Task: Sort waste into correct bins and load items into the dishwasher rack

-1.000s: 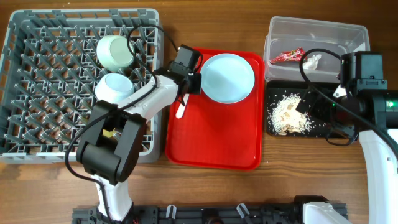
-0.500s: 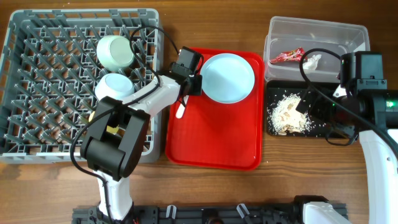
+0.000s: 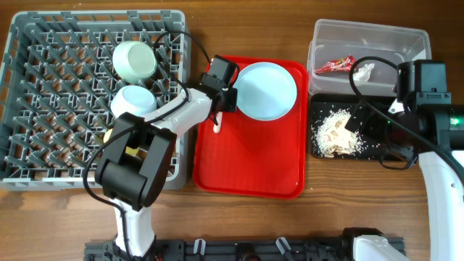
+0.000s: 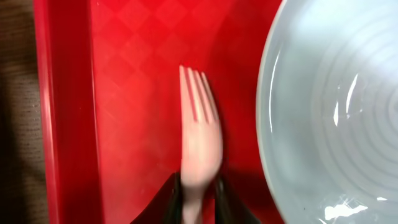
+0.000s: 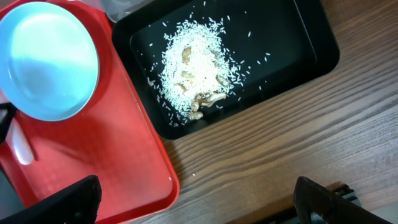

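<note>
A white plastic fork (image 4: 200, 143) lies on the red tray (image 3: 246, 159), just left of the round white plate (image 3: 267, 90). My left gripper (image 4: 198, 200) is closing on the fork's handle, one dark finger on each side and the tines pointing away. A mint-green bowl and a white and pale blue bowl sit in the grey dishwasher rack (image 3: 14, 65). The red wrapper (image 3: 333, 65) and white paper scrap (image 3: 365, 71) are in the clear tub (image 3: 366, 29). Rice scraps (image 5: 196, 68) are piled in the black tray (image 5: 292, 43). My right gripper (image 5: 196, 205) hangs wide open above the table, holding nothing.
A bit of yellow (image 3: 130, 150) shows in the rack under my left arm. The left arm reaches from the rack's right side over the tray's left rim (image 4: 62, 112). The plate (image 4: 336, 112) lies close to the right of the fork.
The left gripper's fingers are closing onto the fork's handle, and the fork has shifted slightly right on the tray. The right arm has not moved.
</note>
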Available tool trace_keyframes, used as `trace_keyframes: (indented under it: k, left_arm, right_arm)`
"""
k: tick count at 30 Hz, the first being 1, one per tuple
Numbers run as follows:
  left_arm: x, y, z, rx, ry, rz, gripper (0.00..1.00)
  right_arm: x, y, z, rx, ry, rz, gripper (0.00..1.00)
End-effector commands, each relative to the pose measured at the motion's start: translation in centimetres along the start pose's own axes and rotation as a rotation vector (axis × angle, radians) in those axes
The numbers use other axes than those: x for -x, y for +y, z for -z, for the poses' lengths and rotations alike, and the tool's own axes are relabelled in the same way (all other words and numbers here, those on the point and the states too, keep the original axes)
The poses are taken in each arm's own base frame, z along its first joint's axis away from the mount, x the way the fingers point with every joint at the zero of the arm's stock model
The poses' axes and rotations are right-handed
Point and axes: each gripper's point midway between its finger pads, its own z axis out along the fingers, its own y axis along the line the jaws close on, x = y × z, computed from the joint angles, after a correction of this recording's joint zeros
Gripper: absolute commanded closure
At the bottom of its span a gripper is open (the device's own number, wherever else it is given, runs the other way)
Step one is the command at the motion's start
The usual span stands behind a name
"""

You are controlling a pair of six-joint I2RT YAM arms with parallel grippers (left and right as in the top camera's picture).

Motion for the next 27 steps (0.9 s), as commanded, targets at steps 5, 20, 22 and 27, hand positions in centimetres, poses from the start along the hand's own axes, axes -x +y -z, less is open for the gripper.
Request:
trace_keyframes:
  k: [5,20,22,27]
  left_arm:
    - [-0.7,0.0,0.7,-0.001,0.027,-0.009,0.94]
    - [1.2,-0.1,7.9,-0.019,-0.045,-0.005,0.96]
    - [1.9,0.4,11.6,-0.004,-0.093,0.0,0.96]
    - [3.6,5.1,19.4,0.11,-0.234,0.042,0.96]
  right_arm:
    - [0.2,0.0,0.1,0.002,-0.004,0.006,0.0]
    - [0.0,-0.1,0.1,-0.001,0.001,0.007,0.0]
    - [0.0,-0.1,0.1,-0.002,0.004,0.007,0.0]
    - [-0.1,-0.1,0.1,-0.003,0.005,0.007,0.0]
